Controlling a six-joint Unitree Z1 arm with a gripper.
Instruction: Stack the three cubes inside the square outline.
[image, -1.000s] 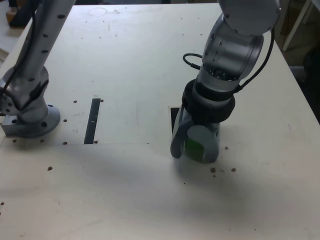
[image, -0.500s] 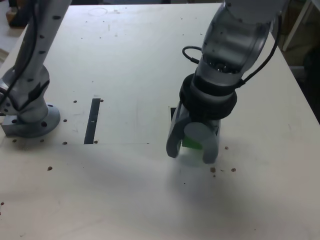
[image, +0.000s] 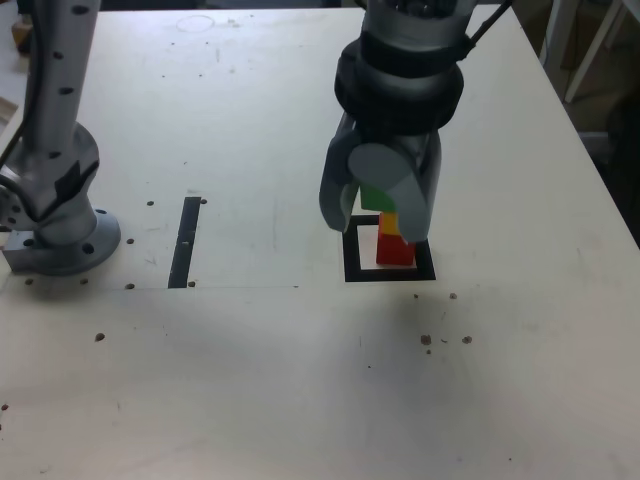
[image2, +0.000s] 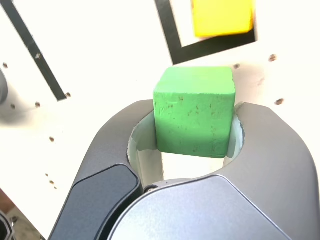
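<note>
Clamping the green cube (image2: 195, 120) between its fingers, the end effector (image2: 192, 127) holds it raised above the bench (image: 240, 380).
In the exterior view, the red cube (image: 396, 250) sits within the black square outline (image: 354, 262), toward its right side, with the yellow cube (image: 389, 224) stacked on top; the green cube is clear of the yellow one in the wrist view.

- Setting: robotics lab or similar test space, by the fittings.
- Tabletop (image: 230, 390), one, pale, marked with dark specks, extending all around below the jaws.
- Arm base (image: 70, 245), one, standing on the tabletop, exterior view's left of the jaws.
- Black strip (image: 184, 242), one, between base and jaws.
- Square outline (image: 353, 262), one, black, below the jaws in the exterior view.
</note>
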